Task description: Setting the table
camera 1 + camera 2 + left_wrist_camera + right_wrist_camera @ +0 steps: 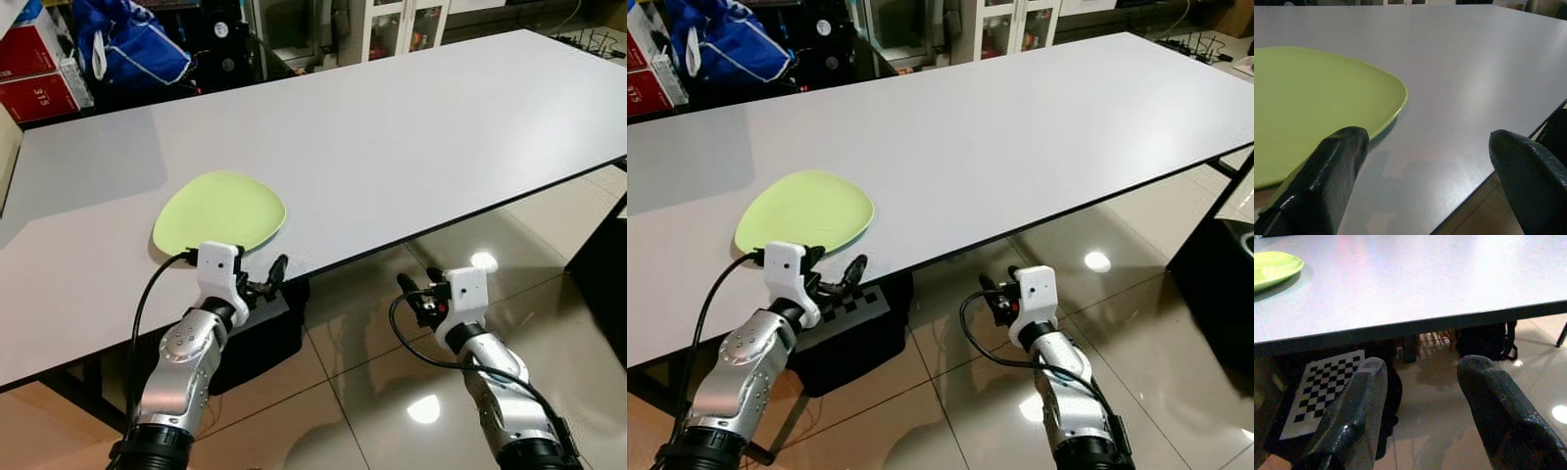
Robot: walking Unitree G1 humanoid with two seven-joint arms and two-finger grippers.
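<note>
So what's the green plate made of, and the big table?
Green plate: probably plastic or melamine; thin, smooth, even matte colour, soft rounded rim. Table: looks like a laminate board; flat, pale, satin top with a thin dark edge. Can't be sure of either.

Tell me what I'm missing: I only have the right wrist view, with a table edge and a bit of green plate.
Observer: The left gripper is open at the near table edge, right by the plate.
Operator: Anything else set on the table?
Observer: From the head views, the plate sits alone on it.
Operator: And my right gripper?
Observer: The right gripper is open, holding nothing, off the table edge over the tiled floor.
</note>
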